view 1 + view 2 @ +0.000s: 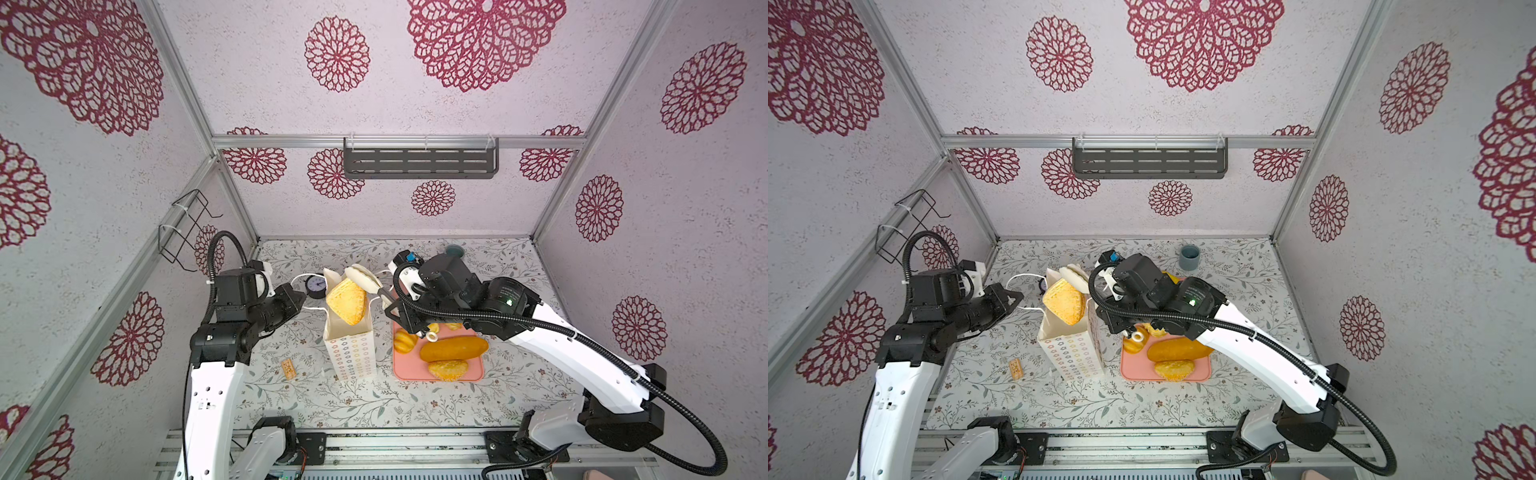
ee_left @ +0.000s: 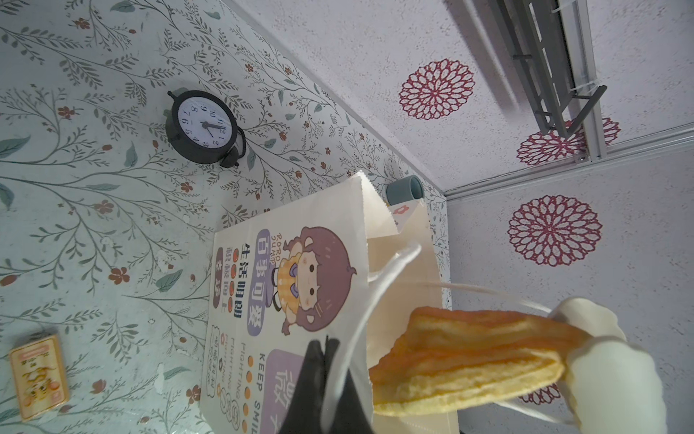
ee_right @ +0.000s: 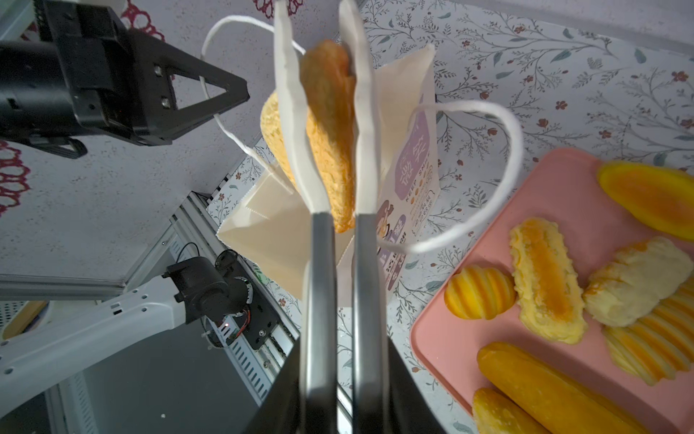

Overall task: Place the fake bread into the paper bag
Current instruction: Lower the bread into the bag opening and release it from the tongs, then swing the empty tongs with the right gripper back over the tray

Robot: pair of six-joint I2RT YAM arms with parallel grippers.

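Note:
The white paper bag (image 1: 351, 353) (image 1: 1073, 353) (image 2: 300, 282) stands upright and open at mid-table. My left gripper (image 1: 301, 297) (image 2: 325, 360) (image 3: 240, 94) is shut on the bag's white cord handle (image 3: 221, 124), to the bag's left. My right gripper (image 1: 392, 310) (image 3: 315, 22) hangs over the bag's mouth. Its white pads (image 2: 586, 323) are opening around a triangular piece of fake bread (image 1: 347, 301) (image 1: 1064, 305) (image 3: 330, 131), whose lower tip sits in the opening. More fake bread lies on a pink tray (image 1: 473, 374) (image 3: 443, 338) to the right: a long loaf (image 1: 453, 349), a ridged bun (image 1: 405, 341) and a flat oval (image 1: 448, 370).
A black alarm clock (image 1: 316, 286) (image 2: 204, 127) stands behind the bag's left side. A grey-blue cup (image 1: 1190, 257) sits at the back. A small tan printed block (image 1: 288, 369) lies left of the bag. A shelf (image 1: 419, 160) hangs on the back wall and a wire rack (image 1: 183, 228) on the left wall.

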